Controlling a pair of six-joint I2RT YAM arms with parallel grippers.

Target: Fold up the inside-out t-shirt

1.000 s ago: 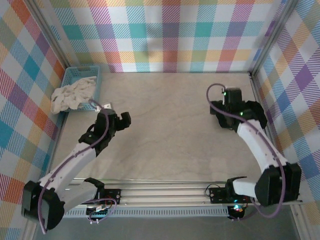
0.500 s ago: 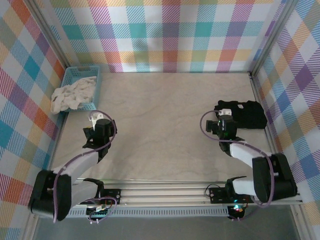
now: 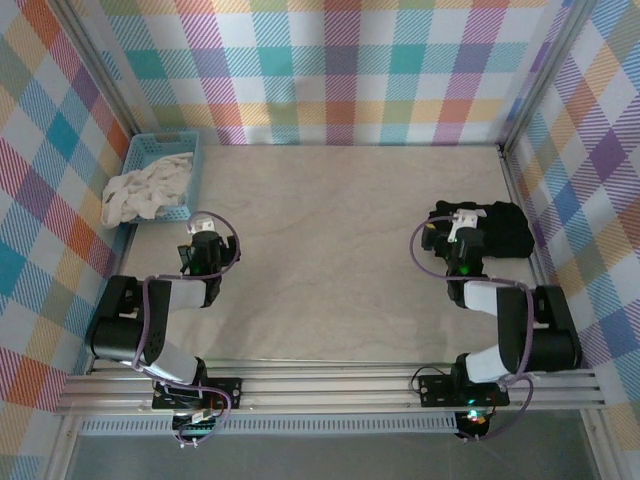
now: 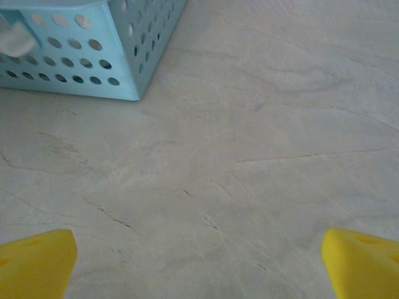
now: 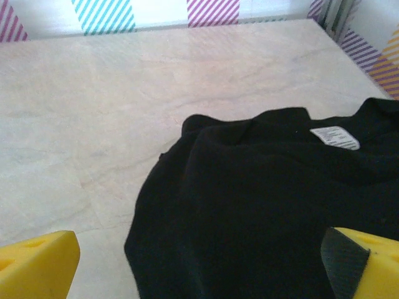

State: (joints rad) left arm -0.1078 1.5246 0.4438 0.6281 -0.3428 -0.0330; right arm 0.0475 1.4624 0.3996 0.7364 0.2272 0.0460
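Observation:
The inside-out t-shirt point(image 3: 497, 228) lies as a compact black bundle at the right side of the table. In the right wrist view the t-shirt point(image 5: 262, 205) shows a small white label point(image 5: 335, 137) near its far edge. My right gripper point(image 3: 462, 230) sits at the bundle's left near edge. In its own view the right gripper point(image 5: 199, 268) is open, its yellow fingertips point(image 5: 37, 265) wide apart over the cloth, gripping nothing. My left gripper point(image 3: 204, 236) rests low at the left, near the basket. The left gripper point(image 4: 199, 268) is open over bare table.
A blue perforated basket point(image 3: 137, 153) holding a white-cream cloth point(image 3: 145, 188) stands at the back left; its corner point(image 4: 134, 75) is close ahead of my left gripper. Checked walls enclose the table on three sides. A metal rail point(image 3: 330, 385) runs along the near edge.
Both arms have folded back toward their bases. The right gripper has drawn back from over the black bundle to its near edge. The left gripper has shifted left and nearer.

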